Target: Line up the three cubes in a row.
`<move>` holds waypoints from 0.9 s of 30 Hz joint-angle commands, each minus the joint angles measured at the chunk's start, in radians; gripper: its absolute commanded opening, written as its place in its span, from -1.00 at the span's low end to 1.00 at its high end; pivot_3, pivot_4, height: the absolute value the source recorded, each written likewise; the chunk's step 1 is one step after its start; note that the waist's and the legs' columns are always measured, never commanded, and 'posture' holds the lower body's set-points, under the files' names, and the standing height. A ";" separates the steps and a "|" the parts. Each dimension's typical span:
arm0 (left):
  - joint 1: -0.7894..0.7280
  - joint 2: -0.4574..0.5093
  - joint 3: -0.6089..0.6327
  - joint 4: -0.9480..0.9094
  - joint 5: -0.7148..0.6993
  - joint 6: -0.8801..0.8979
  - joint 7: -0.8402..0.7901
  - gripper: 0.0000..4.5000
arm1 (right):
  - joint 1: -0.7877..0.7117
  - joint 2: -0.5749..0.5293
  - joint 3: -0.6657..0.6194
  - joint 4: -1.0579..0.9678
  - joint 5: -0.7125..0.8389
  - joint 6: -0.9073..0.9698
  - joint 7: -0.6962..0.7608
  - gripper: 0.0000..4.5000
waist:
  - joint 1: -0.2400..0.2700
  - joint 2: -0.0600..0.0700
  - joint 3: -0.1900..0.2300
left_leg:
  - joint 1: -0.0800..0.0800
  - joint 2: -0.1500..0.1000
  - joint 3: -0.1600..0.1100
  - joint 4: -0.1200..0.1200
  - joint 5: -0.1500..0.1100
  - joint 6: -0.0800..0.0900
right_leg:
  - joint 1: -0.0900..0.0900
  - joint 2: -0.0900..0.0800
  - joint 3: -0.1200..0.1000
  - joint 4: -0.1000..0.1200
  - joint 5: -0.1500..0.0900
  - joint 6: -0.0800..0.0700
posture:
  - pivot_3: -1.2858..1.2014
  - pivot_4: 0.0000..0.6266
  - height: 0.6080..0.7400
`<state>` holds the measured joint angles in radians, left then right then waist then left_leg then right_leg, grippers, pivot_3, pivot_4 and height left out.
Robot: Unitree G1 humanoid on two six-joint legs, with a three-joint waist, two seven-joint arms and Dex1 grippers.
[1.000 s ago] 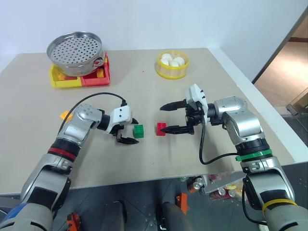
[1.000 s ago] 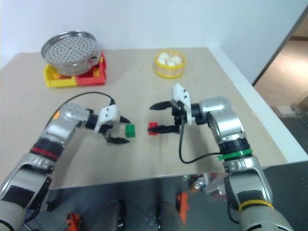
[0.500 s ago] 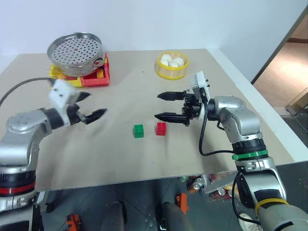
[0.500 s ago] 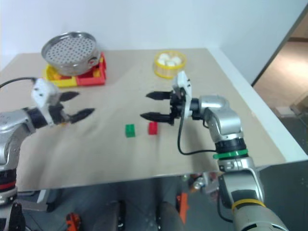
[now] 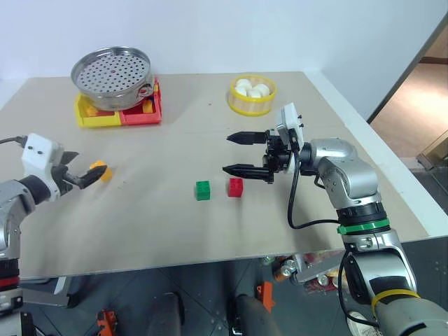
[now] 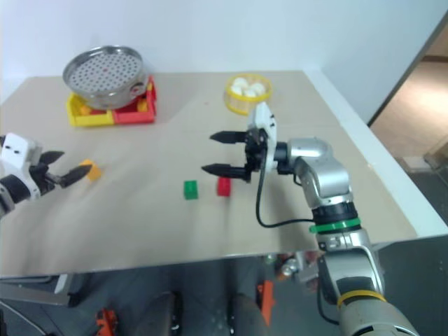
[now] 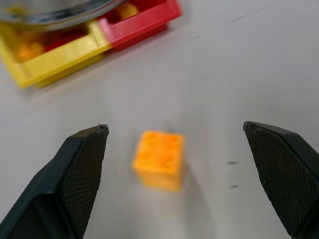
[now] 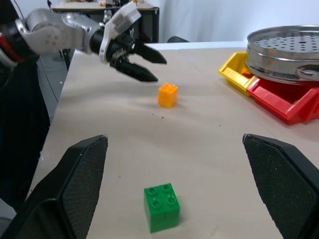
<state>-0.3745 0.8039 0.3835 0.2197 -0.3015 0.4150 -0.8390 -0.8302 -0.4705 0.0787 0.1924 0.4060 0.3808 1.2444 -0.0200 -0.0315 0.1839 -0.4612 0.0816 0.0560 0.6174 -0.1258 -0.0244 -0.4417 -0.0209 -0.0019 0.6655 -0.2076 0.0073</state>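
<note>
Orange brick [image 7: 159,159] near the counter's left edge is judged light, rigid, slick; should be pinched across flat sides. Both grippers' jaws are apart, empty.

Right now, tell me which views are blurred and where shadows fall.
Left wrist view: orange cube smeared and soft, trays out of focus. Right wrist view: green cube crisp. Left eye view: sharp, with soft shadows beside the red cube.

A steel steamer [image 5: 112,77] sits on yellow [image 5: 98,117] and red trays [image 5: 142,114] near the table's [image 5: 210,231] far left corner; a yellow bowl [image 5: 251,103] of white balls [image 5: 250,88] stands near the far edge.
</note>
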 commanded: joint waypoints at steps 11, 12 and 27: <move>-0.189 0.008 -0.141 0.380 0.070 -0.194 -0.086 0.99 | 0.016 -0.056 -0.016 -0.048 -0.012 -0.019 -0.007 1.00 | -0.001 0.000 0.000 | 0.000 0.000 0.003 -0.001 0.000 0.000 | -0.001 0.000 0.001 0.000 -0.002 0.000 | 0.03 -0.52 1.00; -0.200 0.006 -0.150 0.404 0.077 -0.203 -0.084 0.99 | 0.017 -0.059 -0.017 -0.049 -0.012 -0.018 -0.008 1.00 | -0.001 0.000 0.000 | 0.000 0.000 0.003 -0.001 0.000 0.000 | -0.001 0.000 0.001 0.000 -0.002 0.000 | 0.03 -0.52 1.00; -0.288 -0.017 -0.237 0.592 0.137 -0.291 -0.149 -0.41 | 0.019 -0.079 -0.010 -0.054 -0.017 -0.020 -0.010 1.00 | -0.001 0.000 0.000 | 0.000 0.000 0.004 -0.001 0.000 0.000 | -0.001 0.000 0.001 0.000 -0.002 0.000 | 0.03 -0.52 1.00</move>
<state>-0.6404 0.7754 0.1493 0.8097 -0.1687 0.1461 -0.9775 -0.7990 -0.5367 0.0790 0.1785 0.3867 0.3719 1.2348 -0.0205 -0.0318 0.1837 -0.4614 0.0819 0.0596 0.6167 -0.1258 -0.0244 -0.4424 -0.0212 -0.0011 0.6655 -0.2095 0.0077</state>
